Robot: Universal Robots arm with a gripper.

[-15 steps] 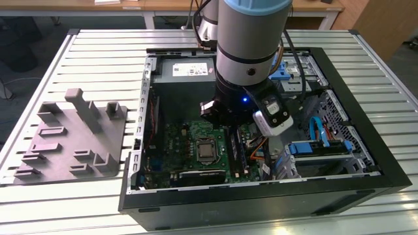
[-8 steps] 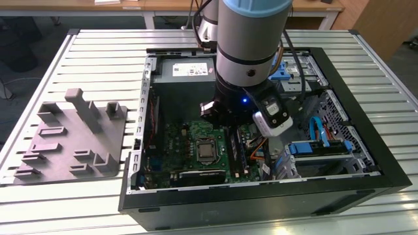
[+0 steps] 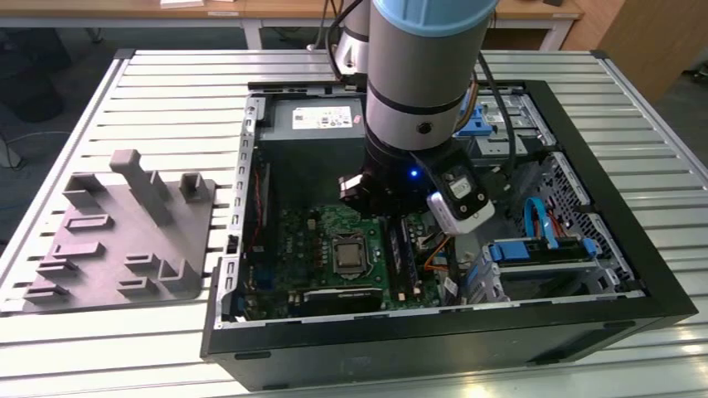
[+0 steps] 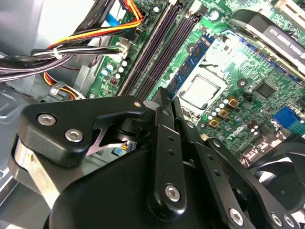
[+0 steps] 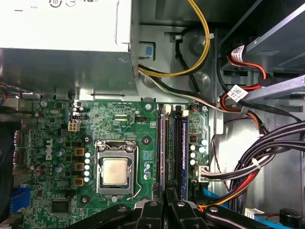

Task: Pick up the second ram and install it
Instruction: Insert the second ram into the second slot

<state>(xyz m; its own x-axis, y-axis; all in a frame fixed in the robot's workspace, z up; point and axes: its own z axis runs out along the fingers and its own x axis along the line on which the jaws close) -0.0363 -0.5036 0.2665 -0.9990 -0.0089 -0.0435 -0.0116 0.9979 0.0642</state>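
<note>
Now the pincer (image 4: 167, 102) clenched, just over the second ram (image 4: 193, 61) on the green board (image 4: 248, 102).

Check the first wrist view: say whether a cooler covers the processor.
No, the processor sits bare, its metal lid exposed.

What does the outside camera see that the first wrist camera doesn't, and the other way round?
Exterior view, not the first wrist view: the grey plastic tray of moulded holders, the white slatted metal table and the robot's thick silver-and-blue arm.

First wrist view, not the exterior view: a looping yellow cable beside the power box.

Both: the green circuit board, its square silver processor chip and the grey metal power-supply box.
</note>
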